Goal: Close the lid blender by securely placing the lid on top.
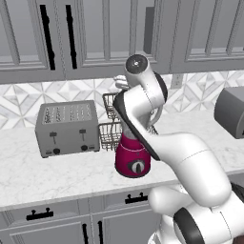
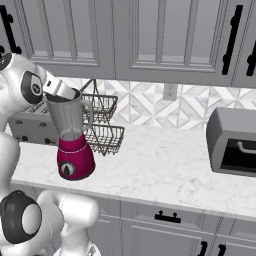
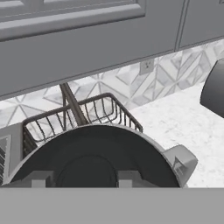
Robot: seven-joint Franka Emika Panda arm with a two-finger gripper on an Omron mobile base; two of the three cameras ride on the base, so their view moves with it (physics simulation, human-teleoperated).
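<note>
Lid (image 3: 94, 159) sits right under the hand camera, a dark round disc with the jaws closed on it, the two fingertips (image 3: 41, 178) resting at its near edge. It is at the mouth of the blender (image 2: 72, 137) jar, whose pale rim curves around it and whose handle pokes out to the right.

From the right base camera the jar stands upright on its magenta base on the desk (image 2: 165, 170), and the gripper (image 2: 59, 90) comes in tilted from the upper left, meeting the rim on that side. So the lid looks cocked, not flat: I judge the next move has to level it and press straight down along the jar's upright axis.

From the left base camera the white arm covers the jar, leaving only the red base and dial clear. That view does give the toaster (image 1: 66, 126) to the blender's left, with the wire basket (image 1: 110, 133) just behind. Whether the lid is seated all round, none of these settles.
</note>
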